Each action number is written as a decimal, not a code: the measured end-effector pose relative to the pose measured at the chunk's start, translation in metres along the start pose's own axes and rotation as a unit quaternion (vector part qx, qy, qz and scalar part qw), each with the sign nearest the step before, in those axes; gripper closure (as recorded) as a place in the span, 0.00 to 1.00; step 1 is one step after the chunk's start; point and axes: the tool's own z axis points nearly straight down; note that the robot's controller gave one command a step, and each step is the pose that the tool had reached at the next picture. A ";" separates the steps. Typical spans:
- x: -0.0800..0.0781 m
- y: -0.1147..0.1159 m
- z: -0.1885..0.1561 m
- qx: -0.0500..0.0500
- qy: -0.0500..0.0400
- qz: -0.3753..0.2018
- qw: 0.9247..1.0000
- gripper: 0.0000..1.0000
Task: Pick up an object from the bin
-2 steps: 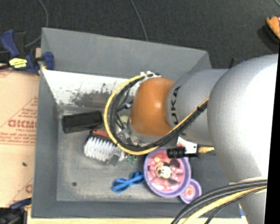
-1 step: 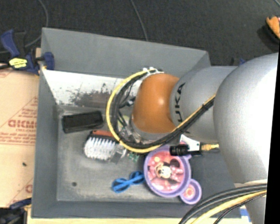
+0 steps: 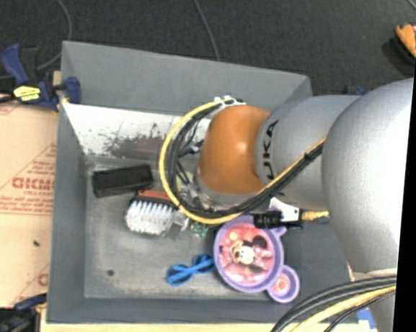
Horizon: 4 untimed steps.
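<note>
Silver arm (image 3: 352, 167) and orange wrist cover (image 3: 231, 153) hide the gripper (image 3: 192, 209); open or closed, I cannot tell. Nearest, the white brush (image 3: 149, 218) lies just at its 9 o'clock, long axis 9-to-3.

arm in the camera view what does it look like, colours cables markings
The arm is big, rounded and silver-grey, with an orange cover at its wrist. Dark KUKA lettering runs along the silver link beside the orange. A yellow cable loops round the orange cover, with thin black cables alongside it.
</note>
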 end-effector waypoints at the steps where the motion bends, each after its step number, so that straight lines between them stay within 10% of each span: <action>1: 0.000 0.000 -0.006 0.000 0.000 0.000 1.000 1.00; 4: 0.000 0.000 -0.024 0.000 0.001 0.000 1.000 1.00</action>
